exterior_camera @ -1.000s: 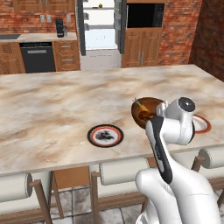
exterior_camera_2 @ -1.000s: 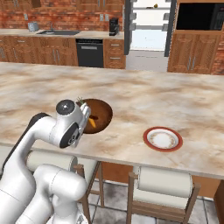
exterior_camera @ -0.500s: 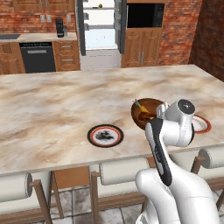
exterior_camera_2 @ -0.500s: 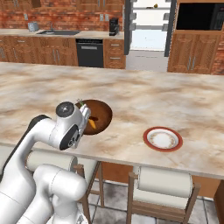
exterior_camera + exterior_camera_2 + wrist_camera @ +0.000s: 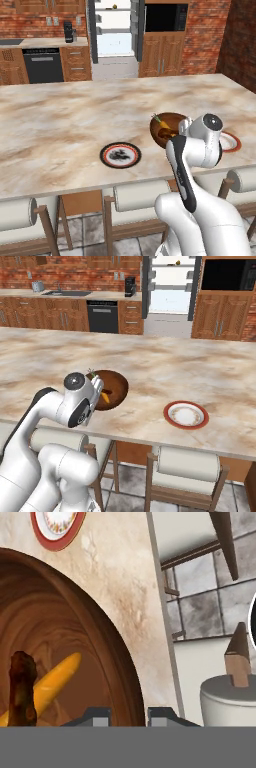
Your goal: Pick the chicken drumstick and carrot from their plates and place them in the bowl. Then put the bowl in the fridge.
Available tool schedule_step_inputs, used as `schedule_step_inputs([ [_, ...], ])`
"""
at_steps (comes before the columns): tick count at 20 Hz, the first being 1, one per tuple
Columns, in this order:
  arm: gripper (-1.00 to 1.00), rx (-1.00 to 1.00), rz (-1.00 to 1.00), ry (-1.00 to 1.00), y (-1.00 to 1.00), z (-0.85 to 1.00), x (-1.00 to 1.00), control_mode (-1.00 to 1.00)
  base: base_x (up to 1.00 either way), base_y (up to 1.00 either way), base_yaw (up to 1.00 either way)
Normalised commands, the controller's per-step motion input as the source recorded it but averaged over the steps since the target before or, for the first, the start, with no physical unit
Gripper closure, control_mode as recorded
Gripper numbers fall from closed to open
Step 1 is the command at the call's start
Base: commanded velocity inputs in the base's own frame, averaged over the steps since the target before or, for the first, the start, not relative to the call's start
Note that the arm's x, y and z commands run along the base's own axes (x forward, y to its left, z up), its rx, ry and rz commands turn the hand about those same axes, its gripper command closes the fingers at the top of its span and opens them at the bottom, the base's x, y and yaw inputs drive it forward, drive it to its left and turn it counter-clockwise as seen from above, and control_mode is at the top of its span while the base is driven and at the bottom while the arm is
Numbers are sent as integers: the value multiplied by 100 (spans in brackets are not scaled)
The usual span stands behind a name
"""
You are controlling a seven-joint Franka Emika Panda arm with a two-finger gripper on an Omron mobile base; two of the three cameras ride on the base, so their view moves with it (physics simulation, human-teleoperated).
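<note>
Gripping the bowl [image 5: 70, 637] rim, claw [image 5: 129, 714] closed, carrot [image 5: 50, 684] and drumstick [image 5: 22, 687] inside.

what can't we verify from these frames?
- End effector grip on the bowl rim: fingertips cut off by the hand view's bottom edge; the arm hides it in both base views.
- Carrot: lower end cut off in the hand view.
- Fridge shelf contents: too small.
</note>
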Motion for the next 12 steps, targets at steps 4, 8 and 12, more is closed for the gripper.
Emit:
schedule_step_inputs([
  [4, 100, 0, 0, 0, 0, 0, 0, 100, -55, -5, 5],
  [8, 100, 0, 0, 0, 0, 0, 0, 100, -55, -25, -4],
  [12, 100, 0, 0, 0, 0, 0, 0, 100, -2, -4, -69],
])
